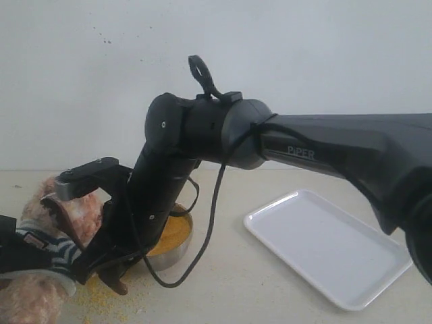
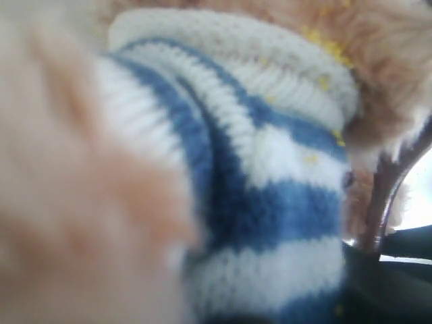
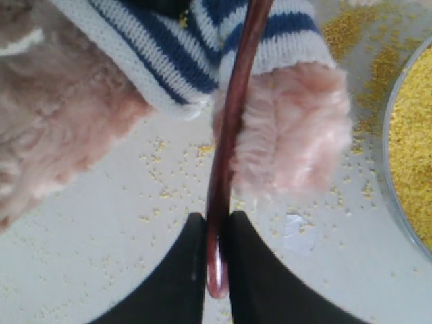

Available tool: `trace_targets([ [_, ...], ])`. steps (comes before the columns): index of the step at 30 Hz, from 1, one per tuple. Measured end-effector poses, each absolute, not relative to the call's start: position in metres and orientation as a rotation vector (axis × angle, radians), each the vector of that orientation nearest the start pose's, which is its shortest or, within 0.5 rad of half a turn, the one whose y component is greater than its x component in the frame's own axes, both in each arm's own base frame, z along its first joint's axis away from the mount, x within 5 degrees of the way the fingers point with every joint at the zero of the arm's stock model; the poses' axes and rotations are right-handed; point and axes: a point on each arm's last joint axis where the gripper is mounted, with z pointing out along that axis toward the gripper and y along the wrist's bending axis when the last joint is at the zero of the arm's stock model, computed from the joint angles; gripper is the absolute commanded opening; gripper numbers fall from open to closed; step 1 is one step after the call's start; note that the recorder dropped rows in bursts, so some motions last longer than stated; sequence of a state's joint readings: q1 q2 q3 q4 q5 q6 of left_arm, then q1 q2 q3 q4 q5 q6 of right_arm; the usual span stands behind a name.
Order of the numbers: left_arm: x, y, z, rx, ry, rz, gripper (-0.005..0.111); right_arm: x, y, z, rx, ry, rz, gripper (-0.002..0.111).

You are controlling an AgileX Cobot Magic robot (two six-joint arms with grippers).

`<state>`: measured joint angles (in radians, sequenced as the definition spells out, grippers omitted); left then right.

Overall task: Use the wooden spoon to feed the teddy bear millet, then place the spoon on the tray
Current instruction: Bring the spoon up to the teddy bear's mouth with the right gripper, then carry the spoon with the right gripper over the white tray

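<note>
My right fingers (image 3: 181,273) are clenched on the wooden spoon (image 3: 226,135). They pinch the thin handle close to its butt end, one finger on each side. The steel bowl (image 1: 169,262) stands on the counter (image 1: 270,297), and I place everything else from it.

The spoon is held just beside the bowl, on the teddy bear's side. Its handle rises past the bear's striped sleeve and furry paw, and its scoop end is up by the bear's head. I cannot tell whether it touches the face or whether any grain lies in it.

The teddy bear (image 1: 42,202) is near the bowl, on the side where my right fingers work. The millet (image 1: 174,233) lies in a yellow mound inside the bowl. Loose grains are scattered on the counter between the bowl and the bear, and a few specks cling to the bear's shirt and fur. The tray (image 1: 331,253) lies flat on the counter on the bowl's opposite side, away from the bear and apart from the bowl.

My left fingers (image 1: 13,253) are pressed in against the bear's striped shirt, on the bear's far side from the bowl. My left wrist camera shows only blurred knit and fur, so I cannot tell whether those fingers are gripping the bear or released.
</note>
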<state>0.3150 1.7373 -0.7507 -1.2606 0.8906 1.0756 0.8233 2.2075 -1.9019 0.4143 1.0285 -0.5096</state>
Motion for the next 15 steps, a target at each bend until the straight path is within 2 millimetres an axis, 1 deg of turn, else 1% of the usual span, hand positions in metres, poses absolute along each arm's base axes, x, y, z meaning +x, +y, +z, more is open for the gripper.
trace_targets([
  [3, 0.284, 0.022, 0.154, -0.253, 2.521, -1.050, 0.004, 0.301, 0.375, 0.214, -1.560, 2.337, 0.604, 0.000],
  [6, 0.284, 0.022, 0.154, -0.253, 2.521, -1.050, 0.004, 0.300, 0.376, 0.219, -1.555, 2.323, 0.594, 0.000],
  [11, 0.284, 0.022, 0.154, -0.255, 2.522, -1.045, 0.004, 0.298, 0.366, 0.245, -1.548, 2.285, 0.510, 0.000],
  [12, 0.284, 0.022, 0.154, -0.255, 2.522, -1.045, 0.004, 0.298, 0.363, 0.248, -1.547, 2.293, 0.484, 0.000],
  [14, 0.284, 0.022, 0.154, -0.257, 2.522, -1.040, 0.004, 0.298, 0.354, 0.260, -1.512, 2.319, 0.395, 0.000],
  [15, 0.284, 0.022, 0.154, -0.257, 2.522, -1.040, 0.004, 0.298, 0.353, 0.263, -1.506, 2.320, 0.382, 0.000],
])
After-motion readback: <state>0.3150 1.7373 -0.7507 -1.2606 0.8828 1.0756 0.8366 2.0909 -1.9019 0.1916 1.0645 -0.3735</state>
